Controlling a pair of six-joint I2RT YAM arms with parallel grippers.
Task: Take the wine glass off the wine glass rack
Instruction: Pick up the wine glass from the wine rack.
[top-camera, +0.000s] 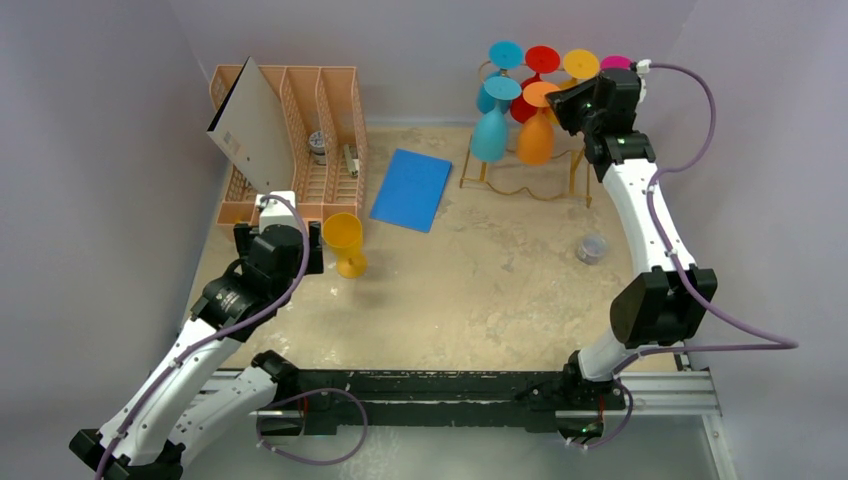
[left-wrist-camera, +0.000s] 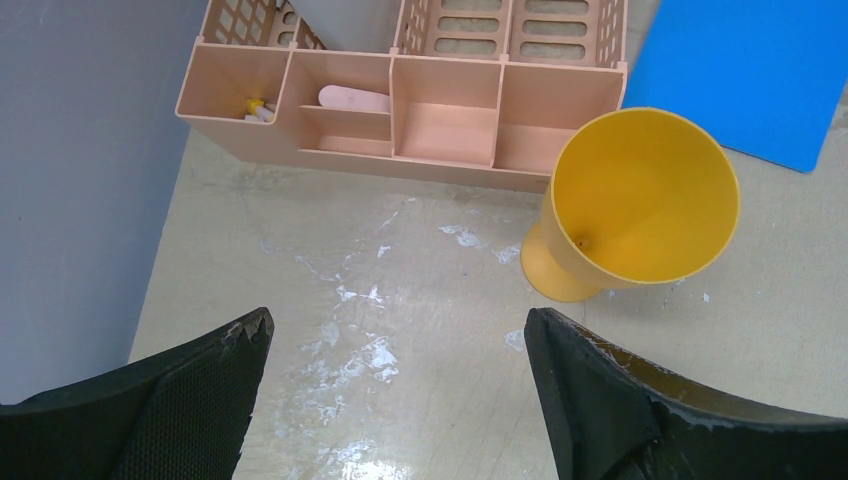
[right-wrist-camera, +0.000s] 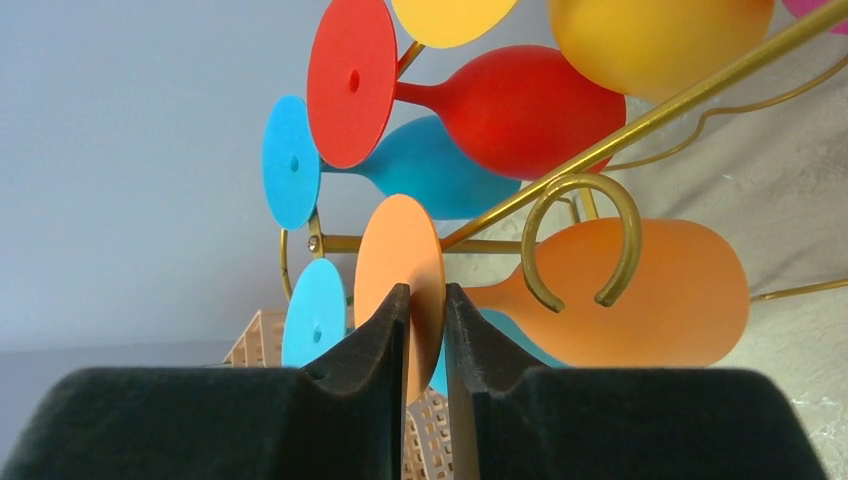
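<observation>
Right hand (right-wrist-camera: 425, 300) is pinched on the base disc of the orange wine glass (right-wrist-camera: 650, 290), hung bowl-down on the wine glass rack (right-wrist-camera: 620, 139). Left hand (left-wrist-camera: 398, 318) is held spread over the surface (left-wrist-camera: 400, 260).

The left arm (top-camera: 185, 365) reaches forward, at mid height on the left. The left hand (left-wrist-camera: 395, 325) tilts downward with its two fingers spread wide, holding nothing. The right arm (top-camera: 645, 215) stretches up and far back. The right hand (right-wrist-camera: 425, 292) is level, its fingers nearly together, pinching the flat foot of the orange wine glass (right-wrist-camera: 650, 300).
</observation>
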